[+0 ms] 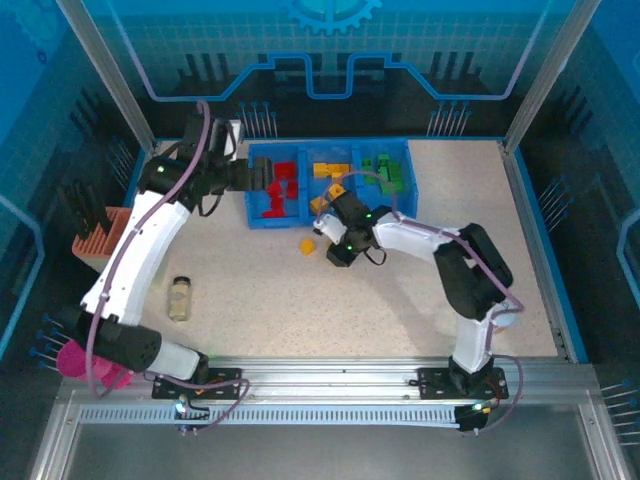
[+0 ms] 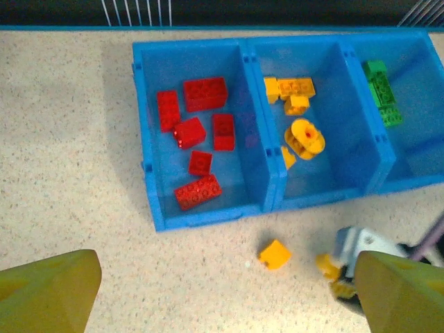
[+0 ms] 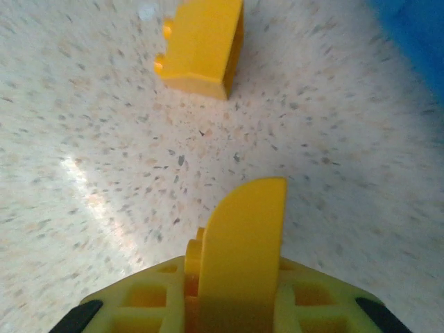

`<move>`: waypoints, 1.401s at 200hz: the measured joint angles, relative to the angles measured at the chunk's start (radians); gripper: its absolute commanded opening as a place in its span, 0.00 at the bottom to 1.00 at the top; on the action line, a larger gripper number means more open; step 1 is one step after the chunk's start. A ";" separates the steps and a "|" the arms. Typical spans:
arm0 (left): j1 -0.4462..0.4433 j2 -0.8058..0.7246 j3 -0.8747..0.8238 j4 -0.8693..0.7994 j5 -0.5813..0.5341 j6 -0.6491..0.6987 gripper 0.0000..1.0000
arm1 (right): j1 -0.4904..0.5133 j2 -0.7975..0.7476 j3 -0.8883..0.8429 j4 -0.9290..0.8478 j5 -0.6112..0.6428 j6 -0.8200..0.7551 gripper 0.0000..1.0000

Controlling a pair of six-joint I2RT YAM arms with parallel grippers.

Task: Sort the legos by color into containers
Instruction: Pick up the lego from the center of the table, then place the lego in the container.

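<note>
Right tool (image 1: 328,243) is clenched on a yellow lego (image 3: 243,236), low over the worktop (image 1: 300,310) just in front of the blue tray (image 2: 208,216) — a loose yellow lego (image 1: 307,245) lies on the worktop close beside it. Left tool (image 1: 262,172) is released, jaws wide apart, at the tray's left end. Tray contents: red legos (image 2: 198,125) in the left compartment, yellow legos (image 2: 295,111) in the middle, green legos (image 2: 381,94) in the right — all three lots lie loose on the compartment floors.
</note>
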 measured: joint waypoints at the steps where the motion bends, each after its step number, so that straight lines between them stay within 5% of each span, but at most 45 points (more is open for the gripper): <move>1: 0.000 -0.003 -0.003 0.001 0.000 0.002 0.99 | 0.000 -0.005 0.000 0.000 0.001 0.001 0.18; 55: 0.001 -0.133 -0.131 0.088 0.093 0.071 0.99 | -0.074 -0.057 0.214 -0.014 0.010 0.097 0.19; 162: 0.003 -0.238 -0.170 0.084 0.172 0.090 0.99 | -0.163 0.469 0.775 -0.068 0.015 0.184 0.22; 219: 0.003 -0.238 -0.170 0.059 0.195 0.089 0.99 | -0.163 0.584 0.889 -0.104 0.029 0.165 0.26; 280: 0.003 -0.240 -0.170 0.052 0.205 0.086 0.99 | -0.163 0.584 0.886 -0.100 0.036 0.145 0.45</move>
